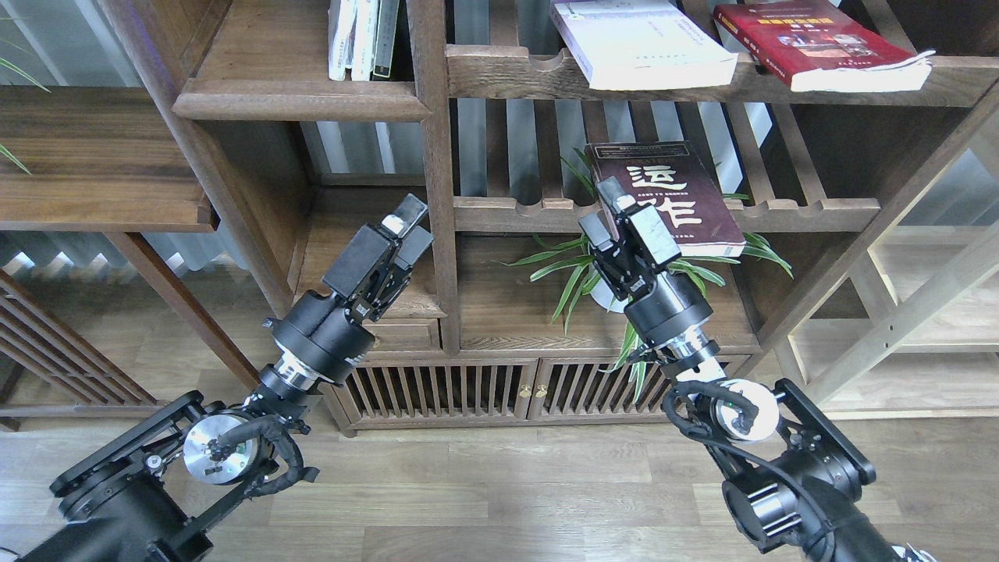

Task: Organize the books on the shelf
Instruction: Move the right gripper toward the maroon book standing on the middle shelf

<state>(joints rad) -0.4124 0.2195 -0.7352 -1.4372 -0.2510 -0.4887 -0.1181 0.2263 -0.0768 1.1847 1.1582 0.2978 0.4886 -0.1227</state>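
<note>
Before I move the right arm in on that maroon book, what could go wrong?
1. The maroon book lies flat on a slatted rack with its near edge overhanging the rail; a nudge could tip it onto the potted plant below.
2. The right gripper is already close to the book's left edge, so the jaws might shove it rather than straddle it.
3. The white book and red book overhang the rack above; lifting high could knock them.
</note>
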